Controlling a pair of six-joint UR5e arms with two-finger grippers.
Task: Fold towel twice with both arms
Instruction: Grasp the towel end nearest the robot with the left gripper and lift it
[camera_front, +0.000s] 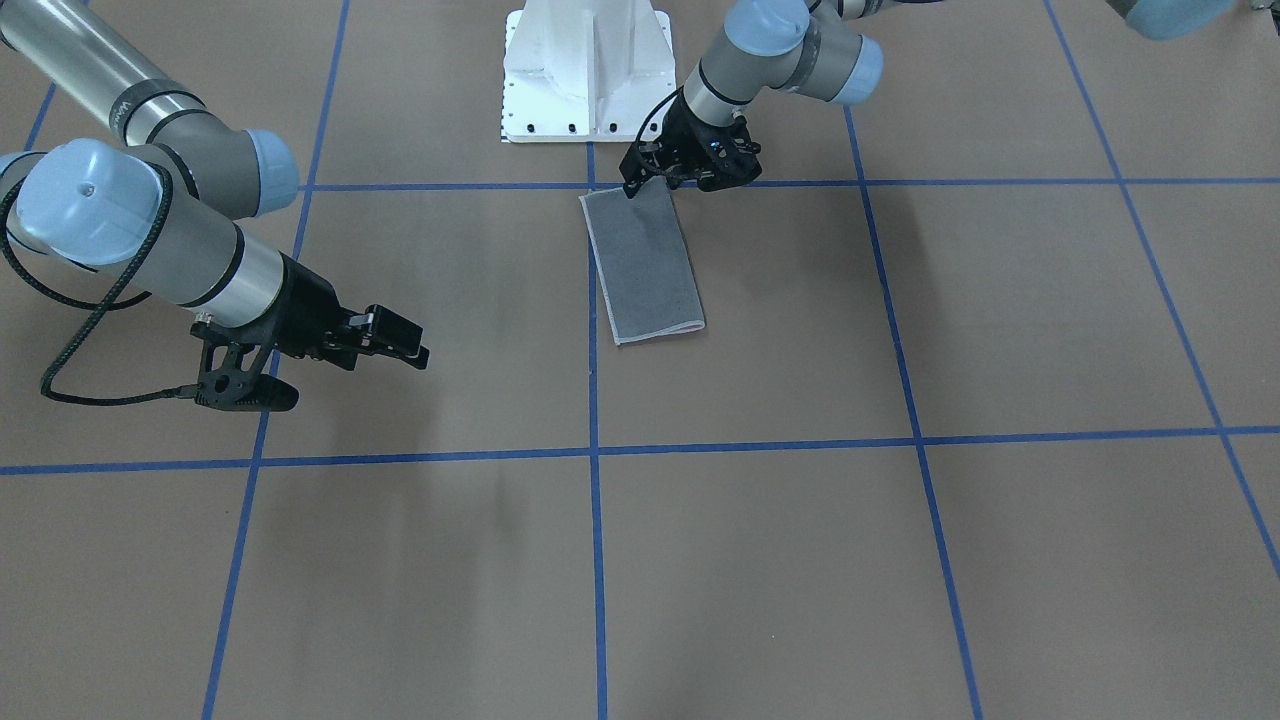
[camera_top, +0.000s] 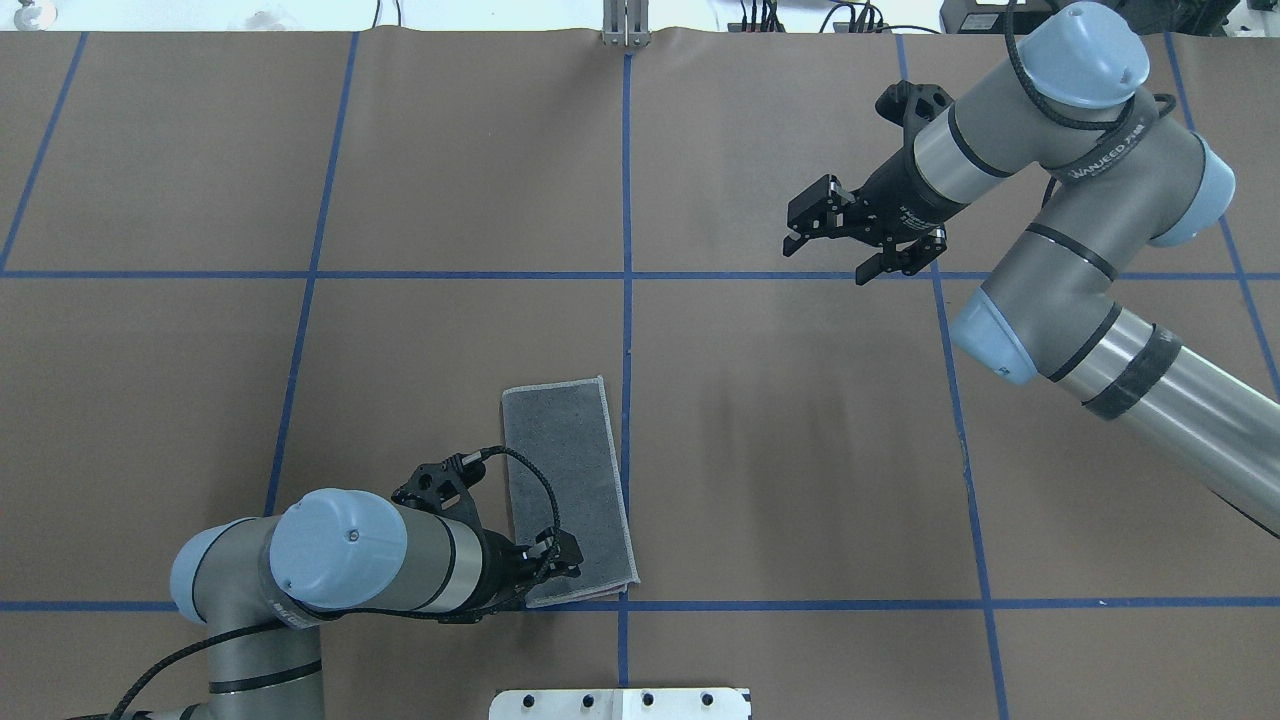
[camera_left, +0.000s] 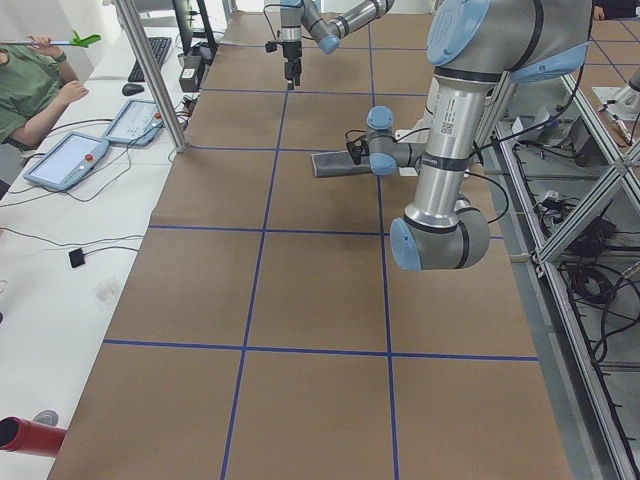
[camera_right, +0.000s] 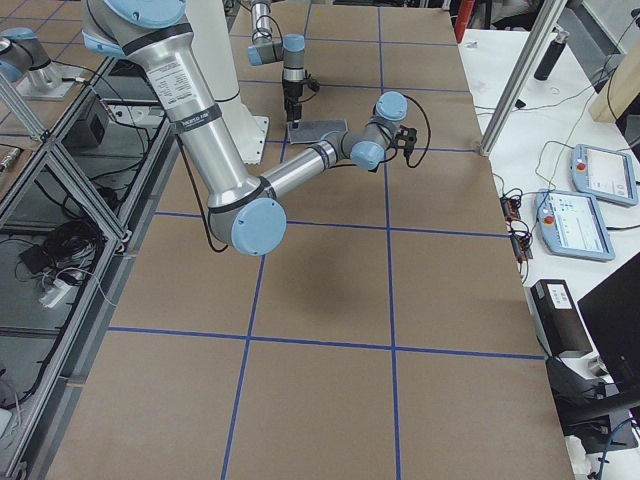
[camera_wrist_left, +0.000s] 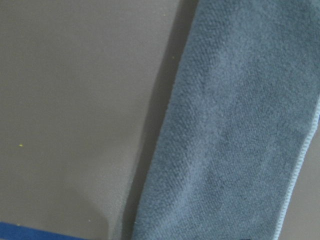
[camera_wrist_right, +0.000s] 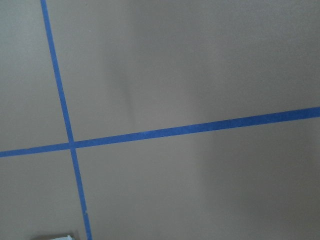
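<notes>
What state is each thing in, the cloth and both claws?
Small grey terry towel: folded once into a narrow strip, grey face up.
Black two-finger left gripper: down at one short end of the towel; open; closing or not, cannot tell.
Black two-finger right gripper: open, empty, away from the towel.

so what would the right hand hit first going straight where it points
Probably bare table: the right hand tilts down and aims past the towel, though depth is unclear.
</notes>
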